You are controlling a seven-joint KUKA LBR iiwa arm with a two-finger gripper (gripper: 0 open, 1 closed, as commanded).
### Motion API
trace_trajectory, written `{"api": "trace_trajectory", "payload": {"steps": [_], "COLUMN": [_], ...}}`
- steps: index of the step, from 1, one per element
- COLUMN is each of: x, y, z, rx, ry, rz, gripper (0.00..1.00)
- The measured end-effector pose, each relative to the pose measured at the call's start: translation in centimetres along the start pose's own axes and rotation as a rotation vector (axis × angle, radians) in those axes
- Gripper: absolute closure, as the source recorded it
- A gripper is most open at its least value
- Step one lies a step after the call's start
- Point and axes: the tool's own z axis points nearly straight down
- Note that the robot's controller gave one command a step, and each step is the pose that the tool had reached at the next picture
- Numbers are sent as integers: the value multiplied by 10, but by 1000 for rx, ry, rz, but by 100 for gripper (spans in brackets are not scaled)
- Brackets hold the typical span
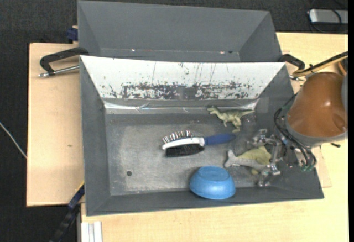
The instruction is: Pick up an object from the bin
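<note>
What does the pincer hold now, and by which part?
It cannot be told: the pincer is low over the pale olive plastic toy animal at the right of the grey metal bin, but no grip shows.

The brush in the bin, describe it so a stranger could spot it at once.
Start at the floor of the grey bin, near its middle. Behind the blue bowl lies the brush. It alone has a dark head, pale bristles and a blue handle.

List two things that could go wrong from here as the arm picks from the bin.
The gripper sits over a pale toy figure close to the bin's right wall; it might scrape that wall. The blue bowl lies just beside the toy and could get knocked or dragged along.
</note>
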Motion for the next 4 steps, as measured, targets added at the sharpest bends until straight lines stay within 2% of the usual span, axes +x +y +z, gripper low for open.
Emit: {"api": "trace_trajectory", "payload": {"steps": [1,2,3,4], "x": [-13,-14,-7,-8], "y": [-13,-8,-10,-10], "z": [-33,-48,-1,-2], "rx": [3,0,-1,0], "ry": [-7,-6,1,0], "rz": [-80,174,28,29], "gripper": [0,0,0,0]}}
